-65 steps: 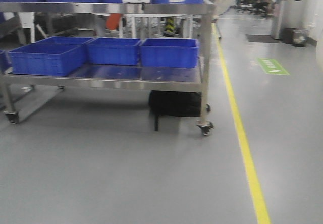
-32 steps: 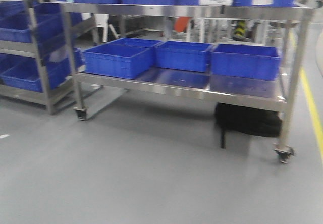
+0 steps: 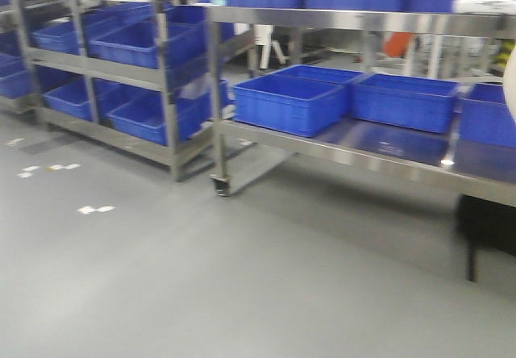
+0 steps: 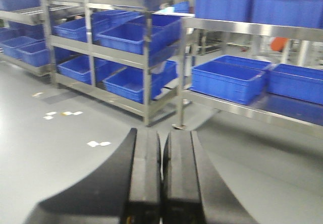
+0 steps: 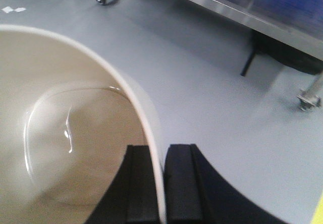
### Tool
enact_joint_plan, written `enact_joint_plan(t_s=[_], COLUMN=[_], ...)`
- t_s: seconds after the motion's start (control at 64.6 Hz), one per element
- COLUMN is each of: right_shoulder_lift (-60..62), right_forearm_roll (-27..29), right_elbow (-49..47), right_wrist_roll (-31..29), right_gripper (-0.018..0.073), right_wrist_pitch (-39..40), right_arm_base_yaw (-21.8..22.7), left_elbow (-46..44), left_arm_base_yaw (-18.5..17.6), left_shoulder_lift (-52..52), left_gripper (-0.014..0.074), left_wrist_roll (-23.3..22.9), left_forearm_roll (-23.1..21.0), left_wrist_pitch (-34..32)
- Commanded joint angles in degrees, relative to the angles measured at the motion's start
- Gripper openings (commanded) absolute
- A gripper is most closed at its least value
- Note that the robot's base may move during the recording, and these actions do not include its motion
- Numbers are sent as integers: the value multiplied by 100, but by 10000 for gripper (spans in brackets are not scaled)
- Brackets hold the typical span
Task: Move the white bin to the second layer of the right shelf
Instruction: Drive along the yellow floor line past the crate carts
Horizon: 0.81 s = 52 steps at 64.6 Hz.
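The white bin point(image 5: 60, 133) fills the left of the right wrist view, glossy cream inside. My right gripper point(image 5: 159, 151) is shut on its rim, one finger inside and one outside the wall, and holds it above the grey floor. A pale sliver of the bin point(image 3: 510, 92) shows at the right edge of the front view. My left gripper point(image 4: 161, 133) is shut and empty, pointing at the racks. A steel rack with sloping tiers point(image 3: 121, 66) stands at the left, loaded with blue crates; no roller lanes can be made out.
A steel trolley point(image 3: 363, 150) with blue crates point(image 3: 290, 104) stands ahead and to the right, its caster point(image 3: 219, 185) on the floor. A black bag point(image 3: 488, 225) sits under it. White marks point(image 3: 95, 210) dot the grey floor.
The front view has swung left: the trolley has slid to the right of the frame and the rack with sloping tiers has come into view at the left.
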<state>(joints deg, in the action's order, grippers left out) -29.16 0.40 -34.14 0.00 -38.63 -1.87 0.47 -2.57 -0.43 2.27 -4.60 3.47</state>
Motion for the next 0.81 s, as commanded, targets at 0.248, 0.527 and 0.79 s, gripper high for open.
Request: enact_joint_plan(t_s=[0.248,0.527,0.79], right_shoulder_lift=[-11,-11,-11], right_forearm_roll=[26,26,26], right_elbow=[-171,-171,-171], right_wrist_roll=[0,0,0], right_gripper=[55,55,55], right_wrist_pitch=[517,517,517], right_arm_base_yaw=[27,27,27], left_elbow=[156,156,156], left_arm_base_yaw=[-36,-36,-36], left_shoulder_lift=[-87,-87,-87], left_gripper=[85,85,85], left_wrist_roll=[-30,-30,-30], left_forearm_roll=[-30,-30,-30], left_wrist_pitch=[-477,-477,-477])
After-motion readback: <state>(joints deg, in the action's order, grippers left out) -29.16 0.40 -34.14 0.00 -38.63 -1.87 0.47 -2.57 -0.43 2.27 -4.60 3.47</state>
